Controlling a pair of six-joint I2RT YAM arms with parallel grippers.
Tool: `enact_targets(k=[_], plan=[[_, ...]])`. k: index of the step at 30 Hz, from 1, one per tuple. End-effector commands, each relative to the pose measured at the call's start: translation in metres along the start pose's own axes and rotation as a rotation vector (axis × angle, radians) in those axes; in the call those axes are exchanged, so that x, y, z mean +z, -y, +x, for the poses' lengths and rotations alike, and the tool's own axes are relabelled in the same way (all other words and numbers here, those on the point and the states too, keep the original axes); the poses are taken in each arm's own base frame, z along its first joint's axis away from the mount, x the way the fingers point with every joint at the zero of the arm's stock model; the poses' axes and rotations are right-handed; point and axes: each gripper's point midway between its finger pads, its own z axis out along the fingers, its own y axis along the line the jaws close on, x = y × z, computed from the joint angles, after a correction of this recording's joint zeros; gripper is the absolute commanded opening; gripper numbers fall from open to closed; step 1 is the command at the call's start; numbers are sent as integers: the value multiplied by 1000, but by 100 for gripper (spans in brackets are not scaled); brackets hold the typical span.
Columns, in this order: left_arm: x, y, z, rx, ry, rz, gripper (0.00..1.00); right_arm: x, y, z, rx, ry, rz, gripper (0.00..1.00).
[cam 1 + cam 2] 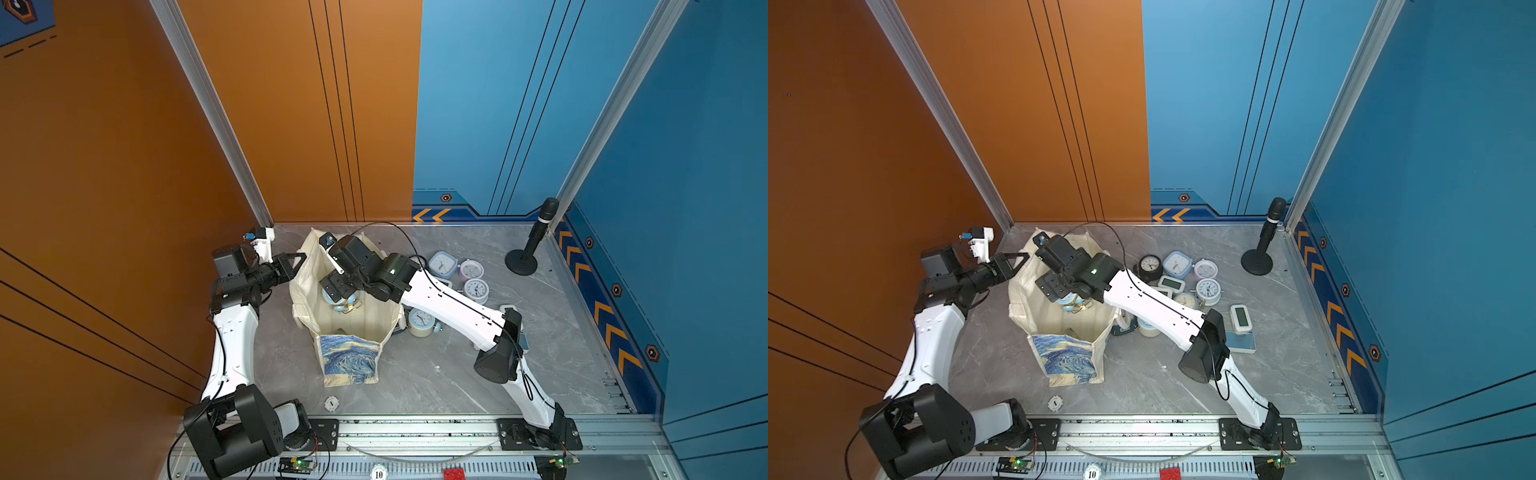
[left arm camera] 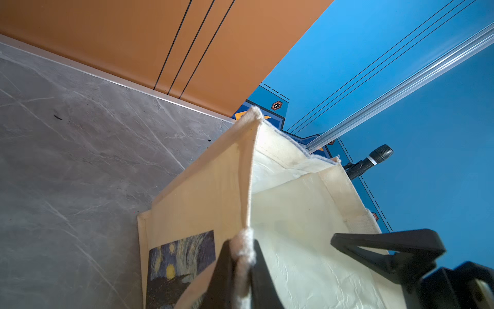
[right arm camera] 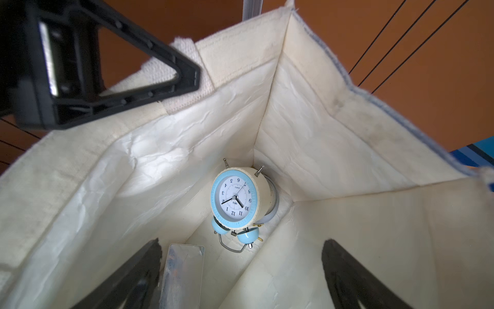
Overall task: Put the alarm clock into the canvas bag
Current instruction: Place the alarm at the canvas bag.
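The cream canvas bag (image 1: pixel 351 361) (image 1: pixel 1065 359) with a blue swirling print stands open on the grey table. My left gripper (image 1: pixel 300 259) (image 1: pixel 1022 259) (image 2: pixel 243 256) is shut on the bag's left rim (image 2: pixel 248 174) and holds the mouth open. A cream and light-blue twin-bell alarm clock (image 3: pixel 235 198) (image 1: pixel 338 300) lies on the bag's bottom, touching neither gripper. My right gripper (image 3: pixel 240 251) (image 1: pixel 332 286) hangs open inside the bag's mouth, above the clock, with nothing between its fingers. A flat silvery rectangle (image 3: pixel 184 273) lies beside the clock.
Several more clocks lie right of the bag: a blue square one (image 1: pixel 442 264), a pink one (image 1: pixel 471 269), a white one (image 1: pixel 476 289), a black one (image 1: pixel 1150 264). A microphone stand (image 1: pixel 528 253) is at the back right. A white disc (image 1: pixel 331 403) lies by the front edge.
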Motion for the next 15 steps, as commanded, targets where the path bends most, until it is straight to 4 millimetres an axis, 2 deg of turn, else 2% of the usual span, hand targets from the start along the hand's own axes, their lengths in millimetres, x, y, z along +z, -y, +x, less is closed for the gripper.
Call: enact_targets(k=[1, 7, 9, 15], plan=[[-2, 6, 0, 23, 9, 13, 0, -30, 9, -7, 17, 3, -1, 95], [-2, 6, 0, 23, 10, 12, 0, -55, 33, -4, 34, 2, 48, 95], [-2, 6, 0, 23, 10, 12, 0, -70, 44, -7, 49, 16, 66, 95], [-2, 5, 0, 22, 9, 11, 0, -93, 81, 9, 78, -5, 151, 95]])
